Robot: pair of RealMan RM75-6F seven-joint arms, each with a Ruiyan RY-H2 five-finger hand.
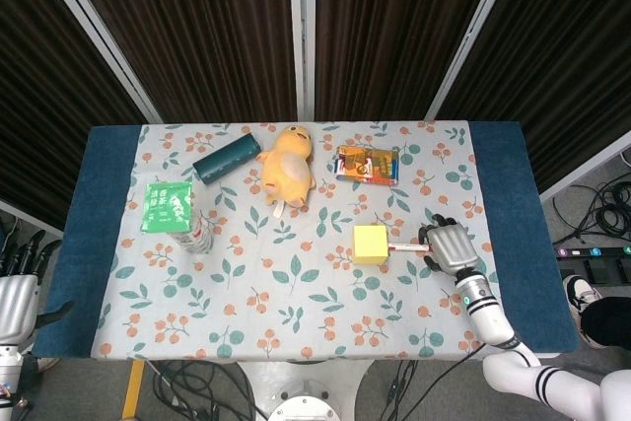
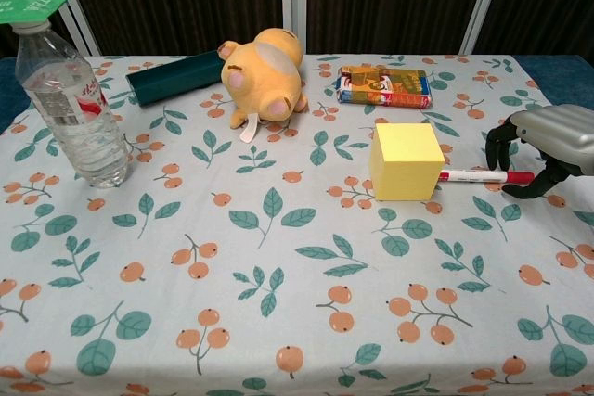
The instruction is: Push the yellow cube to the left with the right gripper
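Note:
The yellow cube (image 1: 371,244) (image 2: 406,161) sits on the floral tablecloth right of centre. A red-and-white marker (image 1: 404,246) (image 2: 481,175) lies against its right side, pointing right. My right hand (image 1: 452,247) (image 2: 544,147) hovers low over the marker's far end, a short gap right of the cube, fingers curled downward and apart, holding nothing. My left hand (image 1: 17,288) hangs off the table's left edge, fingers spread, empty.
A water bottle (image 1: 195,232) (image 2: 72,99) with a green packet (image 1: 166,206) on top stands at left. A dark green tube (image 1: 225,159), an orange plush toy (image 1: 287,172) and a snack packet (image 1: 367,165) lie along the back.

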